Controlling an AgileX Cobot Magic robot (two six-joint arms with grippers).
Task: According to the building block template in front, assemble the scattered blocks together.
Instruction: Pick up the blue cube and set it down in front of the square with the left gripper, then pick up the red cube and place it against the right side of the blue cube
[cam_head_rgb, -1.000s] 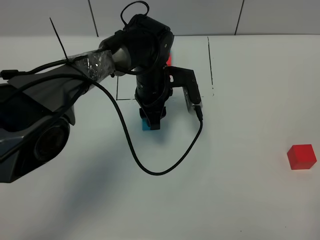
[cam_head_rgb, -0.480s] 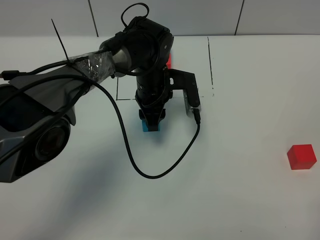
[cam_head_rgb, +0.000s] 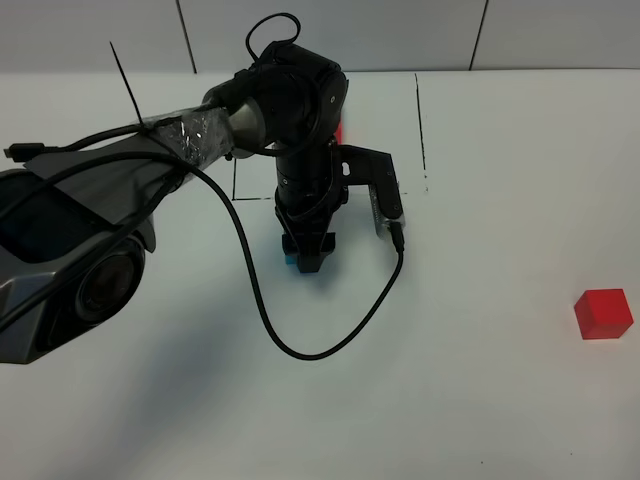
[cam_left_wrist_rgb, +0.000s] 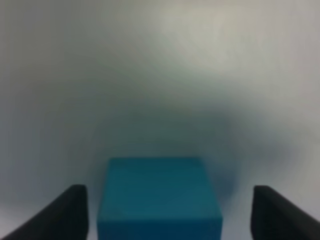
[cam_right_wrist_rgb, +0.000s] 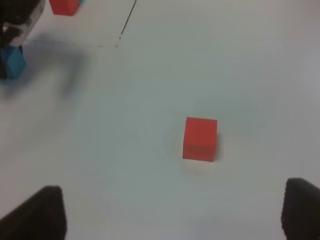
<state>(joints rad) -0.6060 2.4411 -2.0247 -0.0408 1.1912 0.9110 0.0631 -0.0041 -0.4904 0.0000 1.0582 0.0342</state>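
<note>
Your left pincer (cam_head_rgb: 305, 257) points straight down over the middle of the desk (cam_head_rgb: 480, 400), and its jaws stand open. In the left wrist view the blue block (cam_left_wrist_rgb: 159, 197) sits on the desk between the two dark fingers (cam_left_wrist_rgb: 65, 215). A strip of bare desk shows on either side of it, so neither finger touches it. From the high camera you see only a sliver of that block's blue beside the pincer tip, just in front of the black lines (cam_head_rgb: 420, 120) drawn on the desk. A small red block (cam_head_rgb: 337, 128) shows behind the arm (cam_head_rgb: 290, 110), mostly hidden by it, near those lines. A black cable (cam_head_rgb: 262, 300) loops from the arm across the desk in front of the pincer.

Your right pincer (cam_right_wrist_rgb: 172, 212) is open too, its fingers wide apart at the edges of the right wrist view, with nothing between them. The red cube (cam_right_wrist_rgb: 200, 138) sits alone on the desk ahead of it, apart from both fingers. In the high view that cube lies near the right edge, well apart from the blue block.
</note>
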